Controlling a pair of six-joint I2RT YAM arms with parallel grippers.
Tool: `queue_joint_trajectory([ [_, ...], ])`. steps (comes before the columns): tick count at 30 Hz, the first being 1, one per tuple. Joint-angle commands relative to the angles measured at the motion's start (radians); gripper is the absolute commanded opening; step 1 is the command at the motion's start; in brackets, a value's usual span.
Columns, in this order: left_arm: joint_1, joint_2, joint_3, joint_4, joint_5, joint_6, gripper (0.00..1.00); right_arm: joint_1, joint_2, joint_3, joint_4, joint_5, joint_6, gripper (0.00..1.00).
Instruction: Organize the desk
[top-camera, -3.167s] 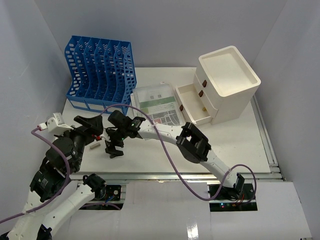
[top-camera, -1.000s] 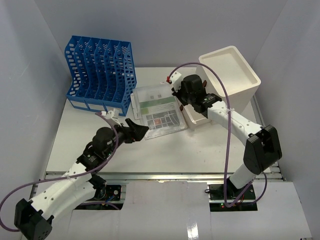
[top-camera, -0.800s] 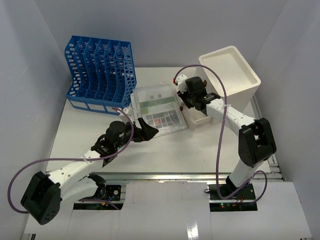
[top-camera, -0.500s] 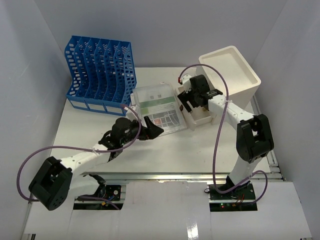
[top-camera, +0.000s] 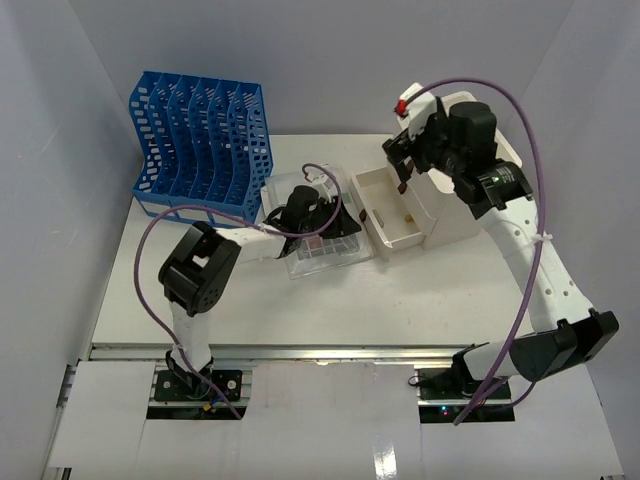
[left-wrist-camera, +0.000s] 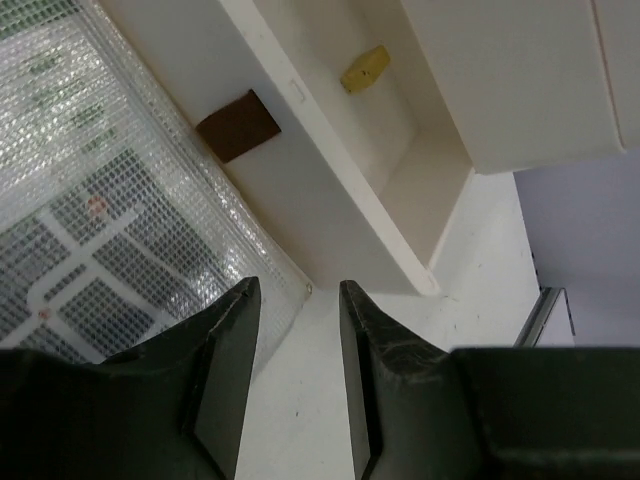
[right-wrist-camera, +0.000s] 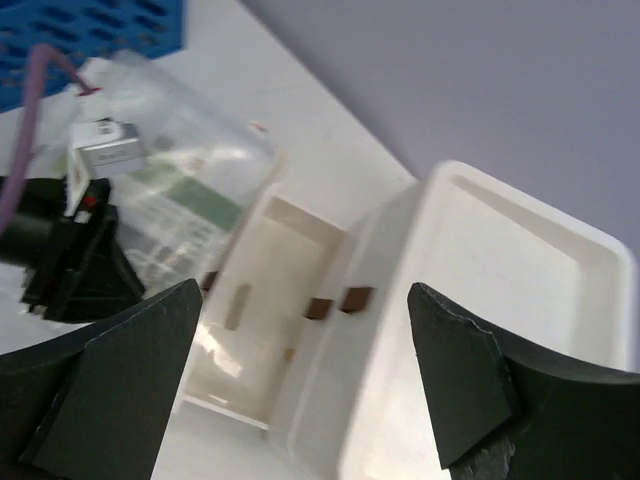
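The white desk (top-camera: 200, 300) carries a clear zip pouch (top-camera: 278, 195) of printed papers at its middle. My left gripper (top-camera: 328, 216) reaches low over the pouch's near right corner. In the left wrist view the left gripper (left-wrist-camera: 298, 285) stands part open, with only bare desk (left-wrist-camera: 300, 400) between its fingers and the pouch (left-wrist-camera: 100, 200) corner just ahead of the left one. My right gripper (top-camera: 402, 165) hangs wide open in the air above the cream drawer cabinet (top-camera: 470, 130). The right gripper (right-wrist-camera: 305, 290) holds nothing.
The cabinet's bottom drawer (top-camera: 385, 200) is pulled out, right beside the pouch. A small yellow piece (left-wrist-camera: 365, 68) lies inside it. A blue slotted file rack (top-camera: 195, 140) stands at the back left. Grey walls close in on both sides and behind.
My left arm stretched further right over the pouch and its jaws narrowed. My right gripper opened at the drawer, then rose up and to the right above the cabinet.
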Motion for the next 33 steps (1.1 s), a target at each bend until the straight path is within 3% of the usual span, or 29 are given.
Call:
queue_joint_trajectory([
  [1, -0.001, 0.092, 0.155, -0.105, 0.016, 0.054, 0.48, -0.115, 0.073, 0.008, -0.022, 0.179, 0.063, 0.92],
  [5, -0.001, 0.167, 0.285, -0.215, -0.014, 0.099, 0.49, -0.157, 0.123, -0.019, -0.024, 0.141, 0.100, 0.99],
  [6, -0.001, 0.180, 0.305, -0.231, -0.018, 0.104, 0.49, -0.163, 0.134, -0.022, -0.024, 0.130, 0.106, 0.97],
  [8, -0.001, 0.210, 0.344, -0.258, -0.017, 0.111, 0.49, -0.176, 0.164, -0.029, -0.022, 0.117, 0.118, 0.87],
  [10, -0.001, 0.241, 0.405, -0.272, 0.001, 0.116, 0.49, -0.200, 0.182, -0.031, -0.023, 0.046, 0.138, 0.69],
  [11, -0.001, 0.259, 0.426, -0.275, 0.004, 0.117, 0.49, -0.206, 0.189, -0.031, -0.026, 0.030, 0.139, 0.68],
  [14, -0.004, 0.332, 0.525, -0.283, 0.064, 0.113, 0.50, -0.218, 0.212, -0.033, -0.046, -0.031, 0.158, 0.36],
  [18, -0.012, 0.421, 0.692, -0.307, 0.082, 0.113, 0.52, -0.221, 0.234, -0.031, -0.078, -0.109, 0.173, 0.21],
  [28, -0.034, 0.654, 1.083, -0.314, 0.117, 0.037, 0.61, -0.220, 0.271, -0.033, -0.117, -0.232, 0.197, 0.13],
  [33, -0.040, 0.705, 1.128, -0.226, 0.148, -0.034, 0.65, -0.222, 0.263, -0.037, -0.111, -0.210, 0.190, 0.14],
])
